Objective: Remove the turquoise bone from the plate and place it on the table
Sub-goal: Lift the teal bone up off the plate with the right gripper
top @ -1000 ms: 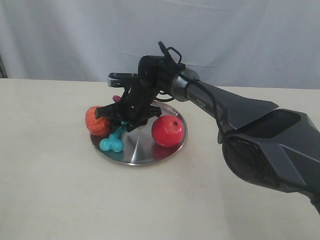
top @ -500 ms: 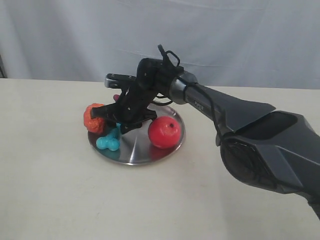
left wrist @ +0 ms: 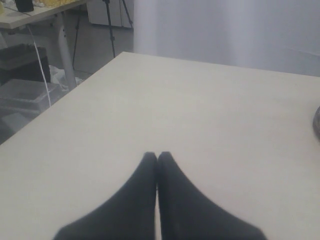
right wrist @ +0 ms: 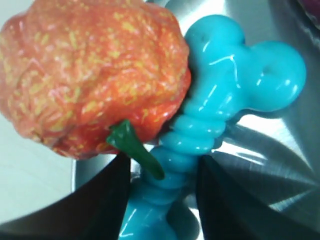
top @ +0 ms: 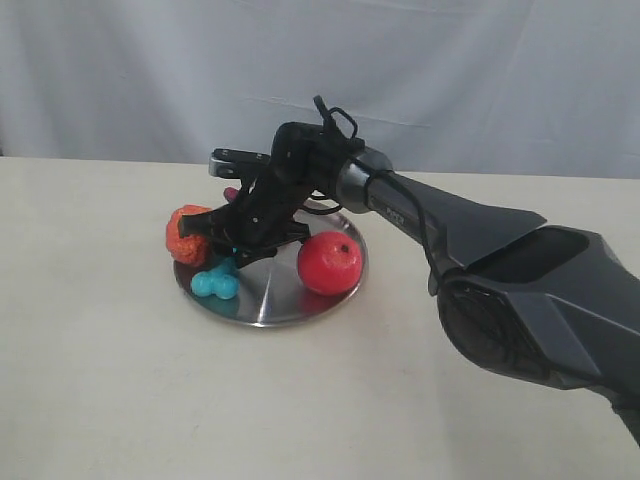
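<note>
The turquoise bone [top: 215, 284] lies on the left part of the steel plate [top: 285, 305], its far knob touching an orange-red pepper toy [top: 188, 232]. My right gripper [top: 238, 256] is down over the bone and open. In the right wrist view its fingers stand on either side of the ribbed shaft of the bone [right wrist: 225, 85], with narrow gaps showing, right gripper [right wrist: 162, 167]. The pepper's green stem [right wrist: 135, 147] crosses the shaft. My left gripper [left wrist: 157, 156] is shut and empty above bare table [left wrist: 200, 100].
A red ball [top: 329, 263] sits on the right half of the plate. A small purple thing [top: 231, 194] peeks out behind the right arm. The beige table [top: 100, 380] stretches around the plate on all sides. A grey curtain hangs behind.
The right gripper has shifted slightly left, and the plate with the bone, pepper and ball has slid a little left with it.
</note>
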Available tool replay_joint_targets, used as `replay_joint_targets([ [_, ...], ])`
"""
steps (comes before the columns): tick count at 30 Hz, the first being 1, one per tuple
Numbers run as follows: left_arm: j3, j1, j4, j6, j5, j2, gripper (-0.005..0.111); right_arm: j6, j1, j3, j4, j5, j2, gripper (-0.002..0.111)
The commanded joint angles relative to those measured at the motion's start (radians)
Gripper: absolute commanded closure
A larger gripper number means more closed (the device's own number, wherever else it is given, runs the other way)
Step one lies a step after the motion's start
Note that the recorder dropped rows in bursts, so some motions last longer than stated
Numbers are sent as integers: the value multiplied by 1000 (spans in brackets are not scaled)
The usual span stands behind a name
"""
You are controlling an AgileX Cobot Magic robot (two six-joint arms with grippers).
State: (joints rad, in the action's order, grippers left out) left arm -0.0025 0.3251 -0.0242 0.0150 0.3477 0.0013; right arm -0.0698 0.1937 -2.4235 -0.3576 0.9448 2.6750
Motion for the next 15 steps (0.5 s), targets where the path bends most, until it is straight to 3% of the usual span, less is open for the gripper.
replay_joint_targets([
  [1,3,2,-1,-4,-5,-1,107,10,-2,5,57,24,8,109],
  [15,3,2,-1,-4,-5,-1,107,-41,-2,5,227,231,-186,109],
])
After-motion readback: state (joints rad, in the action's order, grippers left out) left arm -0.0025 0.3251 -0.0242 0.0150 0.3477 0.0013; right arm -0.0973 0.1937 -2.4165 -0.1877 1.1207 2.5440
